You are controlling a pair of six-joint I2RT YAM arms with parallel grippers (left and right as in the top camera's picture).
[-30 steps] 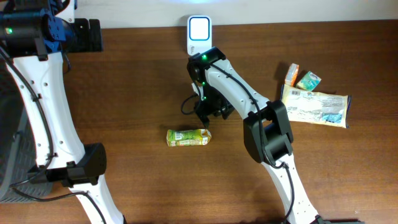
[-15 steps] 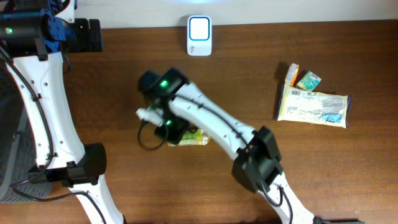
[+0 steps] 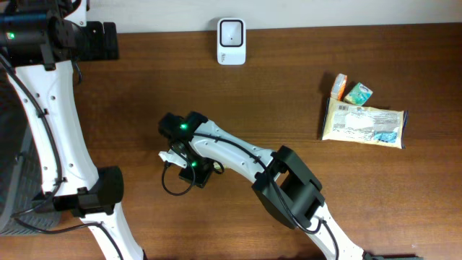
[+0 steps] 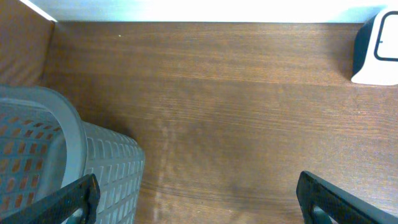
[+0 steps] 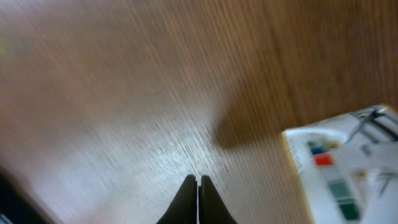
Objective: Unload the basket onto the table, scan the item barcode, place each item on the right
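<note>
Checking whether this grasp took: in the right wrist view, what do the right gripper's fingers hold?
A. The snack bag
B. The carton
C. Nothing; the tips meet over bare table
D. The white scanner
C: the right gripper has its fingertips pressed together over the wooden table, while the carton lies apart from them, near the picture's right edge.

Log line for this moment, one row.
right gripper: shut, empty | carton: beside it, not held | left gripper: open, by basket | scanner: no item at it
</note>
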